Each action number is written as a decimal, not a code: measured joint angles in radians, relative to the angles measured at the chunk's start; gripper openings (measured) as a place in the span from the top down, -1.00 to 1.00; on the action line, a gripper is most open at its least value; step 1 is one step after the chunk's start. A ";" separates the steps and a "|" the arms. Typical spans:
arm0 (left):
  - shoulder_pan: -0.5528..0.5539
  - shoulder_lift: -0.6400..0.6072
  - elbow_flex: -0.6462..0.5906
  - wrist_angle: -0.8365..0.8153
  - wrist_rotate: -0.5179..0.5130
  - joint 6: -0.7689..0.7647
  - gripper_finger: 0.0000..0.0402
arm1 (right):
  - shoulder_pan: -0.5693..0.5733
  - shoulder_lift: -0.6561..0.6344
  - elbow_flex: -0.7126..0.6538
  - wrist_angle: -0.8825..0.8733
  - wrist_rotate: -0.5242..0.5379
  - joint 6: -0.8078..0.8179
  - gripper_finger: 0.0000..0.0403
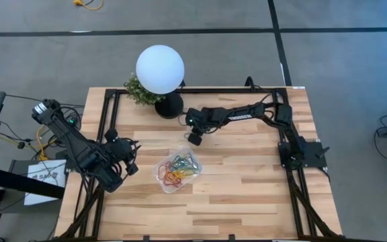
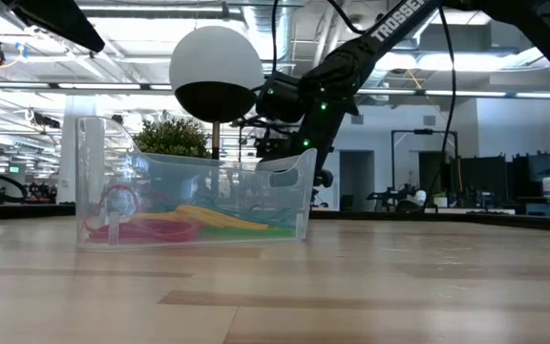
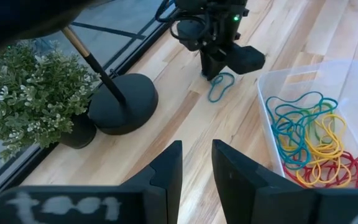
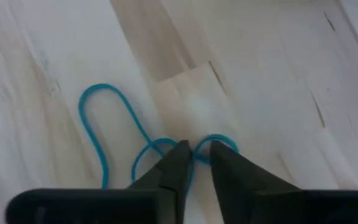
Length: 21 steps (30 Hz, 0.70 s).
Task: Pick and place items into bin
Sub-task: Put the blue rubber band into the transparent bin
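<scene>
A clear plastic bin (image 1: 161,176) sits mid-table and holds several red, yellow, blue and green loops (image 3: 312,146). One blue loop (image 4: 95,124), twisted into a figure-eight, lies flat on the wood (image 3: 220,86) on the bin's far side, near the lamp base. My right gripper (image 4: 196,154) points down at this loop and is closing on it (image 1: 195,138). My left gripper (image 3: 196,167) hovers left of the bin (image 1: 130,160), slightly open and holding nothing. My right gripper is about to pinch the blue loop at its twisted crossing (image 4: 160,144), between the two fingertips (image 4: 178,155). The fingers come from above, pointing down. The loop's two lobes still lie flat on the table on either side of the fingers.
A white globe lamp (image 1: 160,69) on a black round base (image 3: 122,102) and a small potted plant (image 3: 27,93) stand at the table's far edge, close to the right gripper. A black frame rail runs around the table. Bare wood lies on the near side of the bin.
</scene>
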 joint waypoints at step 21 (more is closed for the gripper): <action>0.000 0.000 0.000 -0.001 0.008 -0.003 0.61 | 0.193 -0.378 -0.008 -0.140 0.011 -0.017 0.99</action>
